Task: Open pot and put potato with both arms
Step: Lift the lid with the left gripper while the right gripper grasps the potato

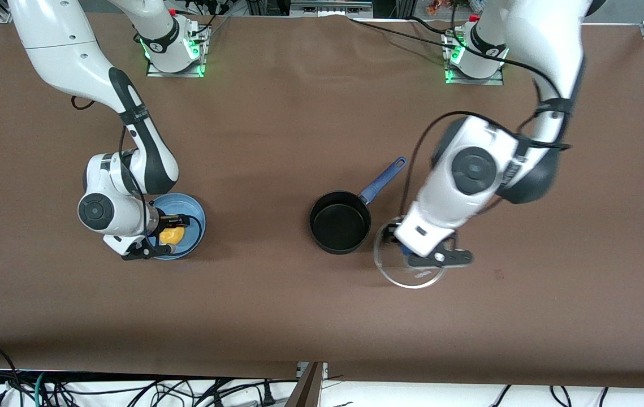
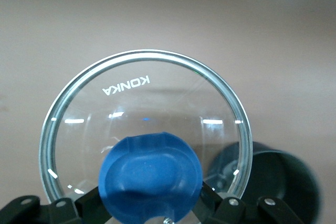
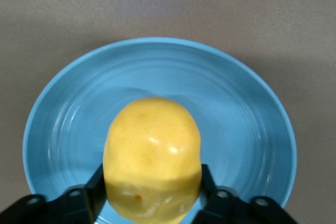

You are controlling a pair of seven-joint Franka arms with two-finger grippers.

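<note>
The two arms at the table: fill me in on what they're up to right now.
The left tool is shut on the blue knob of the glass lid, holding it beside the pot, toward the left arm's end of the table. The pot is uncovered and looks empty. The right tool is closing on the potato over the blue plate. The potato is not yet in the pot.

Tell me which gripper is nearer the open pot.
Left. The left gripper holds the lid by its knob just beside the pot; the right gripper is closing on the potato over the blue plate.
</note>
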